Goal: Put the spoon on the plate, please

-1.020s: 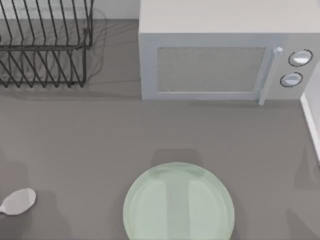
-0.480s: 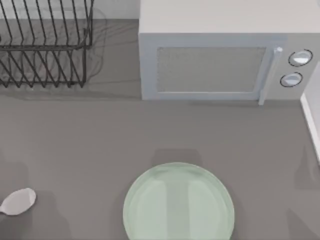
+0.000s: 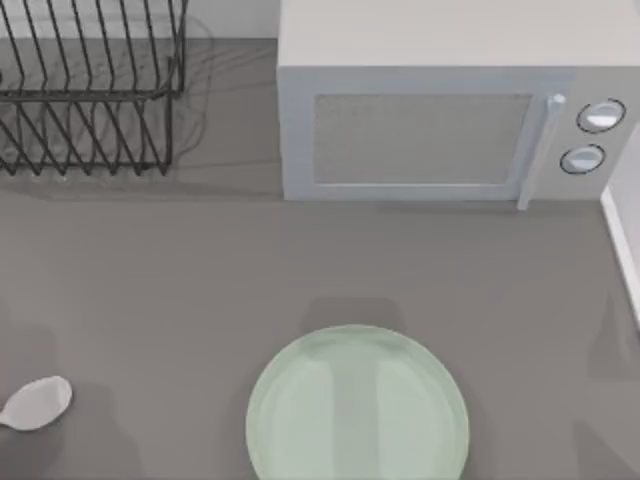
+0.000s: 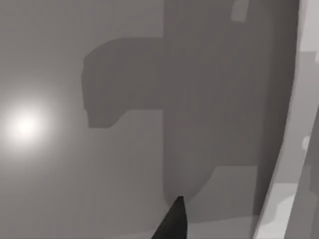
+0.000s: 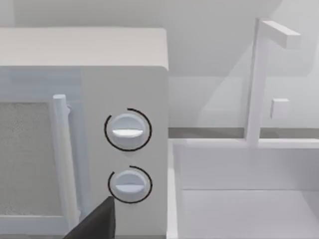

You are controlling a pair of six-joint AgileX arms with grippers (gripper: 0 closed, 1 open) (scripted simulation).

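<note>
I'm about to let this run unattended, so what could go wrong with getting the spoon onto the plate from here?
1. The spoon lies at the table's far left edge, partly cut off in the top view; a clumsy grasp might nudge it off.
2. It is small and lies flat on the table, so the fingers may slip over it.
3. The plate looks glossy, so a spoon dropped from height might slide off.

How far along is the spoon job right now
Nothing looks done yet. The spoon lies on the table near the top view's left edge, well apart from the plate, which sits bare at the front centre. Nothing is in hand: a dark fingertip of the left tool hangs over bare table, and the right tool faces the microwave. Left: reach, grasp, carry and set the spoon on the plate.
</note>
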